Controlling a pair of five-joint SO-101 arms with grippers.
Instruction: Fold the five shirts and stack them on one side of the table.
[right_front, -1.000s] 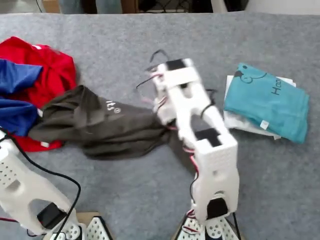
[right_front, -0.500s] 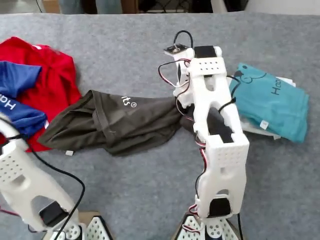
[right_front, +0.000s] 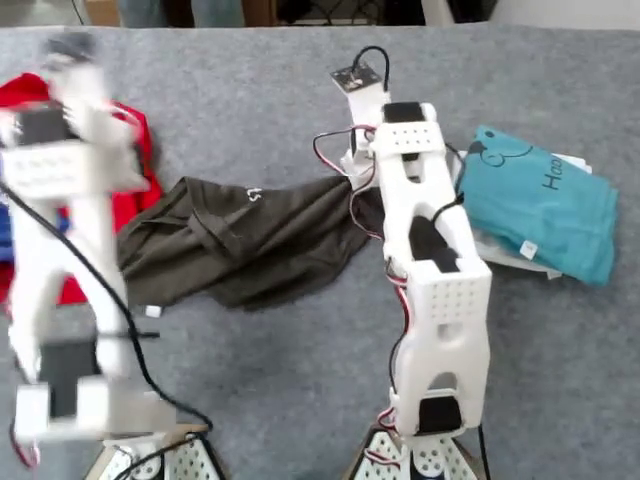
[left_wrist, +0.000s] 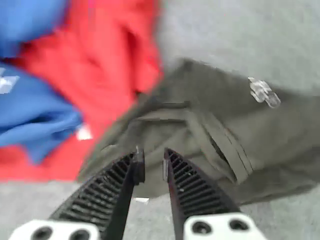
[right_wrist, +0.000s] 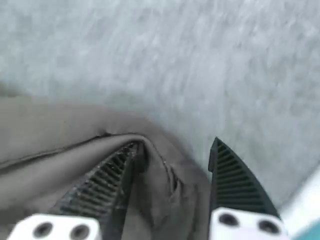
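**Q:** Where is the task's thing, and how do the end effectors stand?

**A:** The crumpled dark olive cotton shirt lies unfolded at the middle of the grey counter. My black-ribbed right end effector is partly open and released, straddling a ridge of the shirt's hem. My left end effector hovers over the opposite edge, barely parted and empty.

**Q:** Risks and obstructions?

**A:** If the right one closes on a doubled ridge, it would probably lift two layers and twist the cloth. The loose red shirt under the rumpled blue shirt lies just beside the olive one, so my left could snag it. The folded teal shirt on the folded white shirt sits near my right arm, and a sweep might nudge that stack.
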